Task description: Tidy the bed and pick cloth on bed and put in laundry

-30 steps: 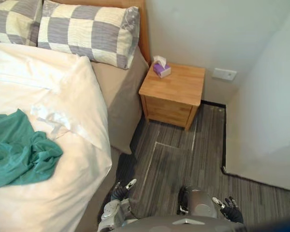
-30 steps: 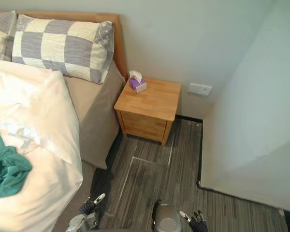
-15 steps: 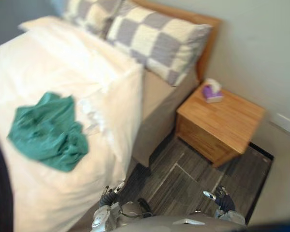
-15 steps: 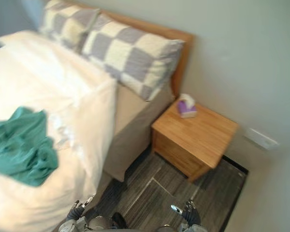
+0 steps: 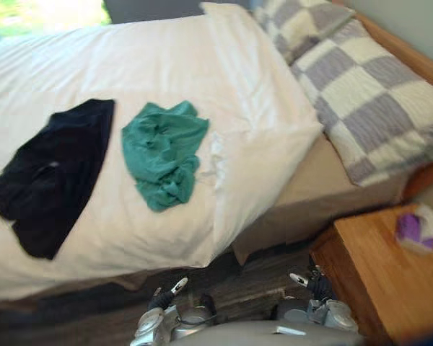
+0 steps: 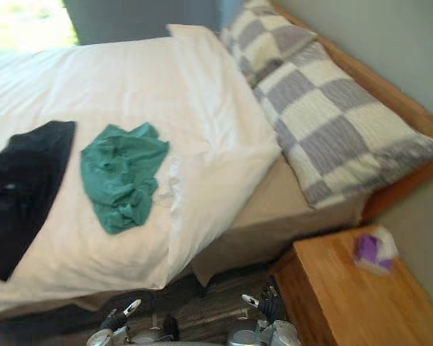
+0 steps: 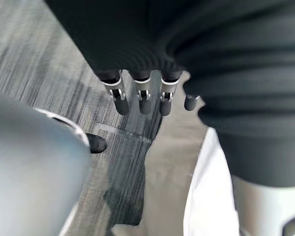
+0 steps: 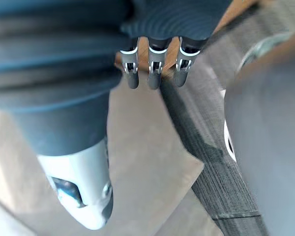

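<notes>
Two soft, light cloths: green cloth (image 5: 162, 151) at 11 o'clock, black cloth (image 5: 50, 173) at 10; I'd pinch bunched folds. Left hand (image 7: 145, 101), right hand (image 8: 154, 73) slack-fingered, empty.

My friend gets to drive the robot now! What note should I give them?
Left hand: open, empty, low beside the bed.
Right hand: open, empty, by the nightstand.
Green cloth and black cloth lie crumpled side by side on the white duvet.
Done: nothing picked up yet.
Left: grab both cloths, take them to the laundry, straighten the duvet.
</notes>
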`<state>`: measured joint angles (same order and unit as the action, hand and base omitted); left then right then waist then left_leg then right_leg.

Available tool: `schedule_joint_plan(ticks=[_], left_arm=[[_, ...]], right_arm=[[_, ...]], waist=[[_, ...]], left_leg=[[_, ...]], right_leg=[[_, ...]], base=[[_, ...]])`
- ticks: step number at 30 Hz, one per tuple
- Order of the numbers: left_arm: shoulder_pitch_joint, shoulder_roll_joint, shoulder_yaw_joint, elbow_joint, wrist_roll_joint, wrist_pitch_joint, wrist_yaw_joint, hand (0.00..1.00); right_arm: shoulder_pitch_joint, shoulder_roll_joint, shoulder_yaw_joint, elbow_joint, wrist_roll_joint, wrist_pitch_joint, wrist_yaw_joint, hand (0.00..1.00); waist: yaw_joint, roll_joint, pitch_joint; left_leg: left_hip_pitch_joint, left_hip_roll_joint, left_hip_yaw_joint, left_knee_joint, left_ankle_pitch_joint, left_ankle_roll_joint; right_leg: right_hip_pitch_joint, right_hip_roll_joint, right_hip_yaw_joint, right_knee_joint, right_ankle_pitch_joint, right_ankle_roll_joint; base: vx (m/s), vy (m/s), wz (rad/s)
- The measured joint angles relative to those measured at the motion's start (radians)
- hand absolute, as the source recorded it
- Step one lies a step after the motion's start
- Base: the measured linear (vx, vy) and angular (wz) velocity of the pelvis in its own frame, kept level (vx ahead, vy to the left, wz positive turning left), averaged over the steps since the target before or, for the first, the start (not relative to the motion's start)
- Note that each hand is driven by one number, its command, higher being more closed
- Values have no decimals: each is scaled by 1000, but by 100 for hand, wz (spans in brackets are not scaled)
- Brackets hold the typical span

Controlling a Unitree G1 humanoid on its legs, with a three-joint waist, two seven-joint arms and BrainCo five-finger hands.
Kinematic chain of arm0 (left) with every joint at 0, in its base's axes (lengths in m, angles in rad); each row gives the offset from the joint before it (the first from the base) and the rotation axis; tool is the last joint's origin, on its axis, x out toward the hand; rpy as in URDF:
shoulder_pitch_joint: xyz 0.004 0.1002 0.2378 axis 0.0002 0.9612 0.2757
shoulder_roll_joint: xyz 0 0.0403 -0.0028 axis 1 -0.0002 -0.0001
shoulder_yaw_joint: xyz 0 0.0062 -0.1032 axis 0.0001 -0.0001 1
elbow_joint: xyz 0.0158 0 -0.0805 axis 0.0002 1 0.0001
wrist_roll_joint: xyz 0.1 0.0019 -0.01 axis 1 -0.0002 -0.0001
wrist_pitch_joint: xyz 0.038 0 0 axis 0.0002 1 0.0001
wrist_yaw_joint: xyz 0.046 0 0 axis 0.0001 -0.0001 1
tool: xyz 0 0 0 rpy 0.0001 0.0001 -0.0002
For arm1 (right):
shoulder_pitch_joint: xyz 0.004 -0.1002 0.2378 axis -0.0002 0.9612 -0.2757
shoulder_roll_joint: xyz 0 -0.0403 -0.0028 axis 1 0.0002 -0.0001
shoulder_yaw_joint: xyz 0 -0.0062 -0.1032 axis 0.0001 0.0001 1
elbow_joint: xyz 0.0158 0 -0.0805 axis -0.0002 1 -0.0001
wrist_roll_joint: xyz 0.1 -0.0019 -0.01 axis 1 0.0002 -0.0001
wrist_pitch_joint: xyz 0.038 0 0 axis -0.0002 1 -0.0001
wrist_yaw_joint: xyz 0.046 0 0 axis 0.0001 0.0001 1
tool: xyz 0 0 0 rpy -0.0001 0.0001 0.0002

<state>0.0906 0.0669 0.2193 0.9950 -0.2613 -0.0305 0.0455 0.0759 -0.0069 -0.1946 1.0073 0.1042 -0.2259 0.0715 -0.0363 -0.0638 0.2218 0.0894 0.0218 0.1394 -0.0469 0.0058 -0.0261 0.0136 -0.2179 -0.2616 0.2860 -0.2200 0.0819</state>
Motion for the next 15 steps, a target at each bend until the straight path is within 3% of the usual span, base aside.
schedule_joint_plan(ticks=[1,2,3,6,8,11,15], left_arm=[[3,-5,1,0,3,0,-1,0],[4,-28,18,-9,22,-3,-3,0],[6,-35,19,-8,22,-3,-4,0],[8,-36,18,-2,57,-13,-12,0],[8,-29,20,-18,56,-21,-17,0],[11,-17,19,-18,56,-22,-26,0],[11,-20,63,9,57,-47,-63,0]], right_arm=[[0,-3,0,1,4,1,-2,0],[-13,-18,1,1,26,0,-12,0],[-17,-21,6,6,32,0,-16,0],[-3,-18,10,11,41,1,-20,0],[-6,-6,16,15,61,2,-25,0],[-23,11,40,15,161,17,-39,0],[-17,18,-9,33,292,22,-103,0]], waist=[[4,12,-8],[18,49,-6],[24,61,-4],[12,49,-11],[30,34,-12],[38,14,-24],[26,17,-25]], left_leg=[[-2,4,5,-9,11,-6],[-5,23,9,-56,43,-10],[-6,28,-4,-57,44,-14],[14,36,0,-51,43,-17],[26,51,16,-51,38,-25],[37,67,51,-51,39,-27],[57,62,101,-51,40,-28]], right_leg=[[-3,2,-4,-5,-4,1],[-6,30,-16,-3,-20,6],[6,35,-32,-5,-11,-4],[59,58,4,-10,-7,-4],[71,75,19,-12,5,-7],[90,93,60,-53,50,-15],[116,93,91,-104,89,-18]], base=[[206,-225,92],[162,-144,38],[207,-164,36],[218,-53,61],[157,-31,21],[101,2,-13],[33,39,-24]])
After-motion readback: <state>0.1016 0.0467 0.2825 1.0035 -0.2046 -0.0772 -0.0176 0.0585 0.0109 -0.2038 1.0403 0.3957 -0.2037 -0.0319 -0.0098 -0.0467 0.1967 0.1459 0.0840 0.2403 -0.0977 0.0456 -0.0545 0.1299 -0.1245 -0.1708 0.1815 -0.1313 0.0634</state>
